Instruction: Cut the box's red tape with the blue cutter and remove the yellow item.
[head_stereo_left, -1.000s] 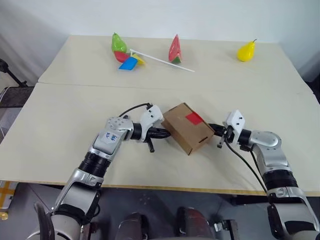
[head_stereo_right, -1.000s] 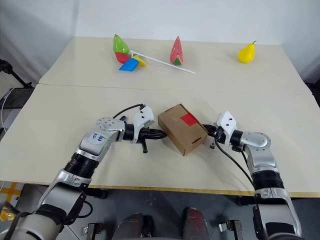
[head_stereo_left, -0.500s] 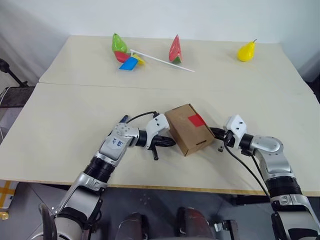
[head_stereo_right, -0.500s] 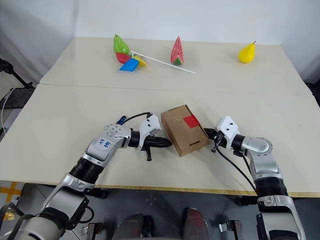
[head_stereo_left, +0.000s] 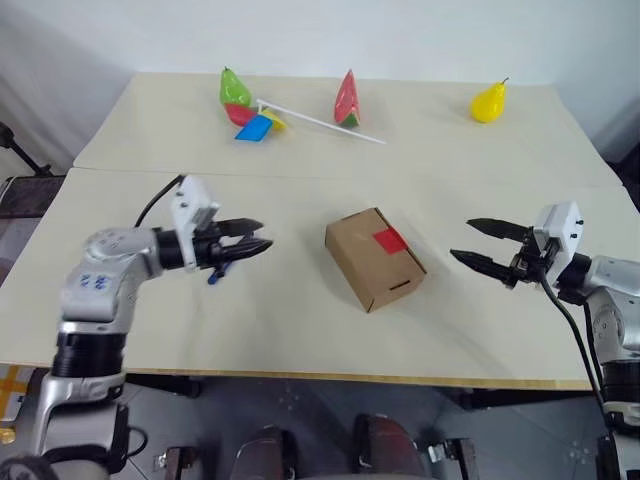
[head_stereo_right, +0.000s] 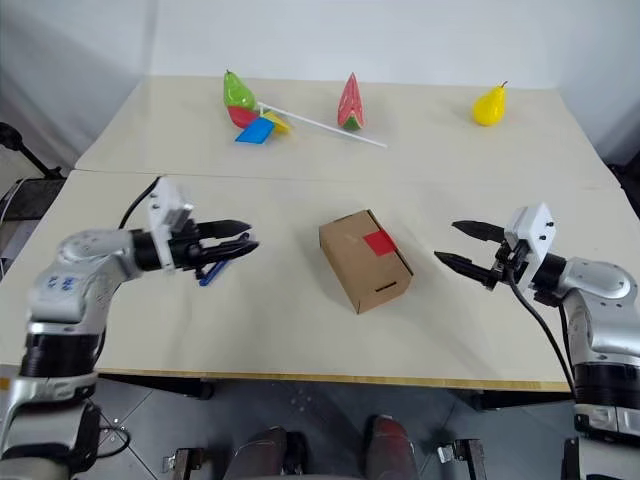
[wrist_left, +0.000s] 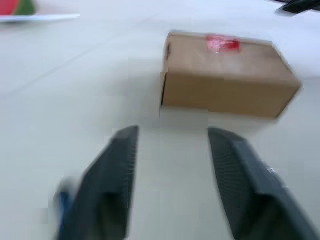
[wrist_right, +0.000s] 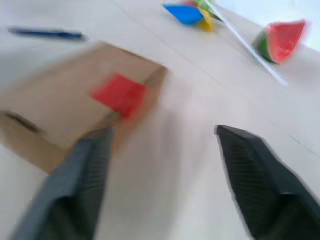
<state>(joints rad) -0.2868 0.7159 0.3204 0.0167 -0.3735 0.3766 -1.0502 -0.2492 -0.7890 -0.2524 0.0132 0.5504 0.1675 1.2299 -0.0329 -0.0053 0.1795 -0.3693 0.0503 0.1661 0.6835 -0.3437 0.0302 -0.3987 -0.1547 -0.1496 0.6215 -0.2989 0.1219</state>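
The brown box rests on the table's near half, its red tape on the top face. My left gripper hovers to the box's left, open and empty, pointing toward it. The blue cutter lies on the table just beneath that gripper and also shows beyond the box in the right wrist view. To the right of the box, my right gripper is open with nothing between its fingers, aimed at the box. The left wrist view looks at the box between its fingers. The yellow item is visible.
On the far half of the table lie a green pear toy, a pinwheel with a white stick, a watermelon slice toy and a yellow pear toy. A seam divides the two table halves.
Both grippers were shut, pressed against the box's two sides. They have drawn back outward and opened, the left one much farther. The box has turned slightly and sits free.
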